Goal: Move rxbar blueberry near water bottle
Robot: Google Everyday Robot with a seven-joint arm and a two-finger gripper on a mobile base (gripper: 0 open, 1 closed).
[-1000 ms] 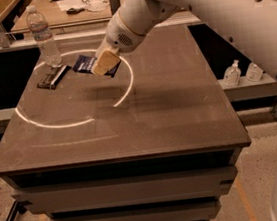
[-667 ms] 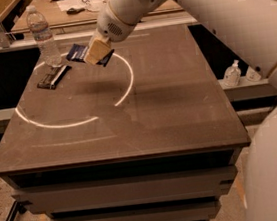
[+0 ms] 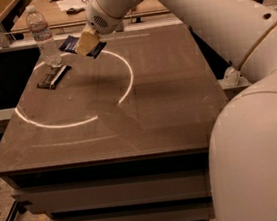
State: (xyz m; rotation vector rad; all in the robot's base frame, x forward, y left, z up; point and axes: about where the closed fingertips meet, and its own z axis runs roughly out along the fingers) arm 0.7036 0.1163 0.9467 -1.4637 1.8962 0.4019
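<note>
I'm pinching the rxbar blueberry (image 3: 69, 42) mid-wrapper with my gripper (image 3: 87, 43) near the table's (image 3: 173, 103) far left corner, guessing it's light, flat and slippery.

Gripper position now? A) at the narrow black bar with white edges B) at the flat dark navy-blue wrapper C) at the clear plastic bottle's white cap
B: the gripper sits over the dark navy-blue wrapper, apart from the narrow black bar and the clear plastic bottle.
</note>
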